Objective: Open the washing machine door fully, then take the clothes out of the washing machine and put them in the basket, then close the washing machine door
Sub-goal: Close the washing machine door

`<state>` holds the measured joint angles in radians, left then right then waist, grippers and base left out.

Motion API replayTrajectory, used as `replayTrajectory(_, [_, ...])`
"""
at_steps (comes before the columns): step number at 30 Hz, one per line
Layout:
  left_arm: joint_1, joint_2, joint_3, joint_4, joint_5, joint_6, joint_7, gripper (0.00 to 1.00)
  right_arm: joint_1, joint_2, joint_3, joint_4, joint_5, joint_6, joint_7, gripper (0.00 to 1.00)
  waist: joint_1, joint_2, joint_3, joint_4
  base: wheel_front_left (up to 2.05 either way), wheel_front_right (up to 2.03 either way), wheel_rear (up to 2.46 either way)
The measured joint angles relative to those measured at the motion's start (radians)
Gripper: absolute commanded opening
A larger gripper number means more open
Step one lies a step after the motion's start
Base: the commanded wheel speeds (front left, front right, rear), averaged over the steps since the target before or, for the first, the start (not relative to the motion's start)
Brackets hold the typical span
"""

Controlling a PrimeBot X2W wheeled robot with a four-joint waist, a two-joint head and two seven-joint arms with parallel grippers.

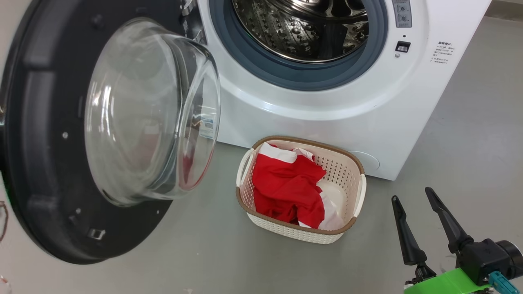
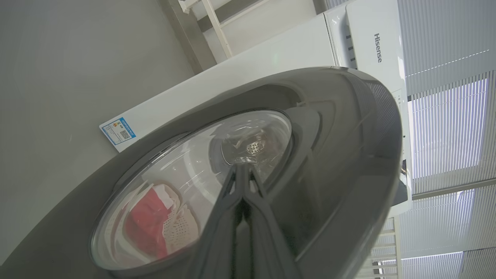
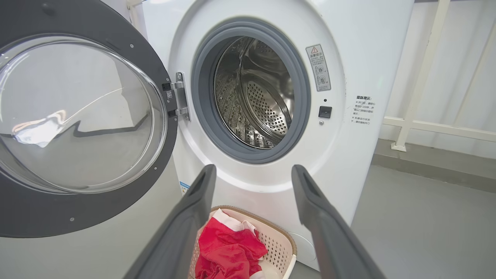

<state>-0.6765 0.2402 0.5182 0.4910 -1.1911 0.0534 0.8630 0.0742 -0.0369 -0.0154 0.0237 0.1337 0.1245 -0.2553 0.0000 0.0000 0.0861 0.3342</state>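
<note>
Red clothes lie in the basket before the washing machine, door open.

All three views are bright, with soft and even light. In the left wrist view, daylight comes through the blinds at three o'clock and is a little overexposed. The washing machine door shows white glare streaks on its glass. The basket gives only a faint shadow. Wrist views curve lines near the edges.
</note>
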Motion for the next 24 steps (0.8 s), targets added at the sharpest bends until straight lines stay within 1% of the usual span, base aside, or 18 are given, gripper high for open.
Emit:
replayTrajectory(2, [0.011,-0.013,-0.001,-0.026,-0.01,0.001,0.012,0.0,0.0,0.0,0.0,0.0,0.0,0.0,0.0,1.0,0.0,0.0,0.0,-0.001,0.0,0.0,0.0])
replayTrajectory(7, [0.051,-0.057,-0.007,-0.108,-0.025,0.021,0.034,0.0,0.0,0.0,0.0,-0.001,0.002,0.0,0.0,1.0,0.0,0.0,0.002,-0.007,0.0,0.0,0.0])
replayTrajectory(16, [0.104,-0.127,-0.033,-0.212,-0.04,0.035,0.056,0.0,0.0,0.0,0.0,-0.001,0.012,0.0,0.0,1.0,0.0,0.0,-0.005,-0.024,0.0,0.0,0.0])
replayTrajectory(18, [0.112,-0.137,-0.035,-0.23,-0.045,0.036,0.057,0.0,0.0,0.0,0.0,-0.002,0.018,0.0,0.0,1.0,0.0,0.0,-0.007,-0.031,0.0,0.0,0.0])
replayTrajectory(24, [0.146,-0.162,-0.042,-0.29,-0.061,0.059,0.064,0.0,0.0,0.0,-0.001,-0.003,0.018,0.0,0.0,1.0,0.0,0.0,-0.009,-0.053,0.0,0.0,0.0])
